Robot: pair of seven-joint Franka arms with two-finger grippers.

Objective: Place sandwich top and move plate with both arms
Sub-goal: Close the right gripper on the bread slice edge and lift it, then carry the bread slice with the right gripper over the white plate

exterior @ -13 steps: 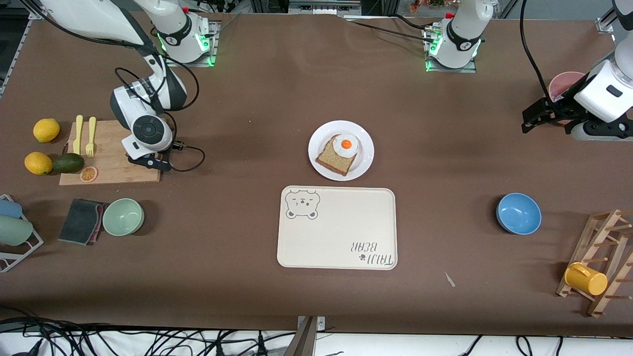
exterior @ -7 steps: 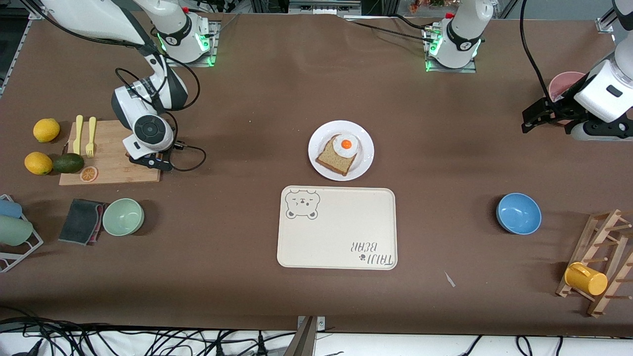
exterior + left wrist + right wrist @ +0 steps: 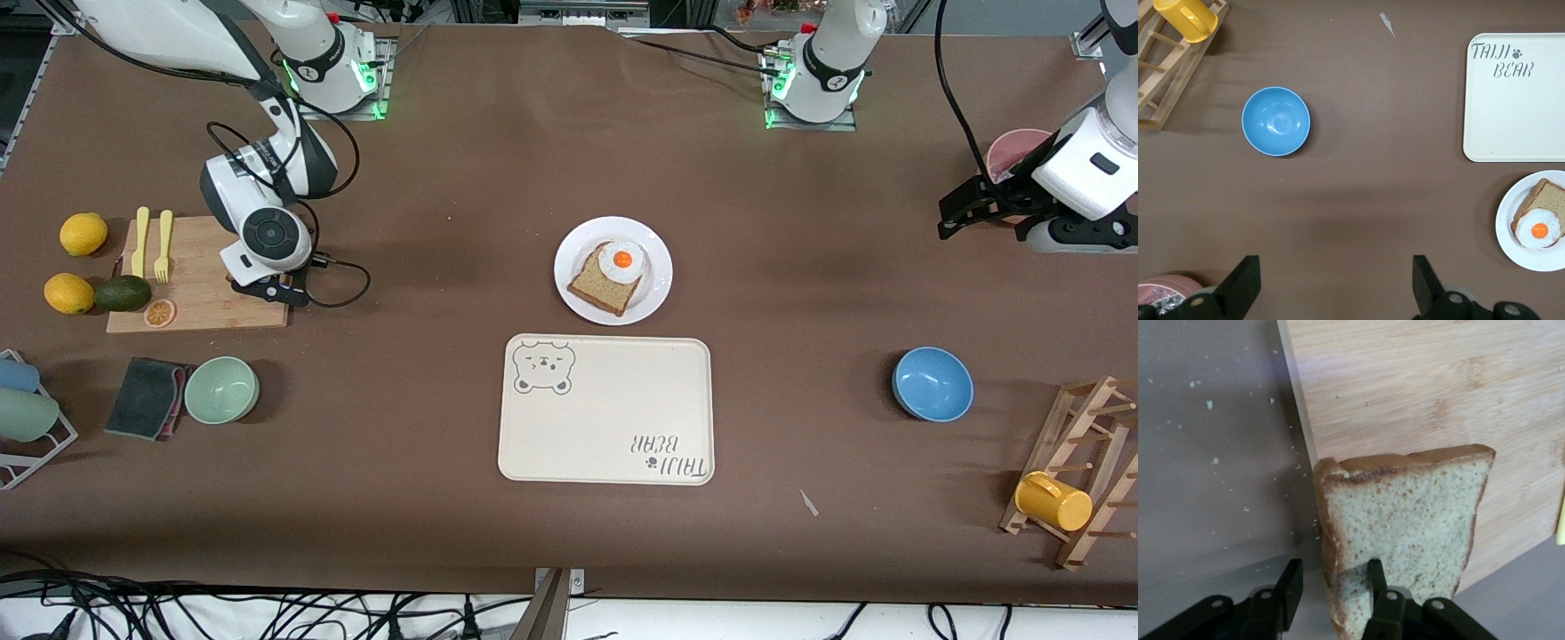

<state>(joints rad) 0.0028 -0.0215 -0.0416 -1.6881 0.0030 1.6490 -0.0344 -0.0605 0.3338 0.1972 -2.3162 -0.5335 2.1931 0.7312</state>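
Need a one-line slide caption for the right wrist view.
Right tool closing on the bread slice at the edge of the wooden cutting board, slice still resting on the board.

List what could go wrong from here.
The right gripper, over the cutting board, is closing on the sandwich top only at one end, so the slice could sag or slip in transit. The fried egg sits off-centre on the browner slice on the plate, so the top may land tilted. The left gripper waits, jaws open, by the pink bowl.
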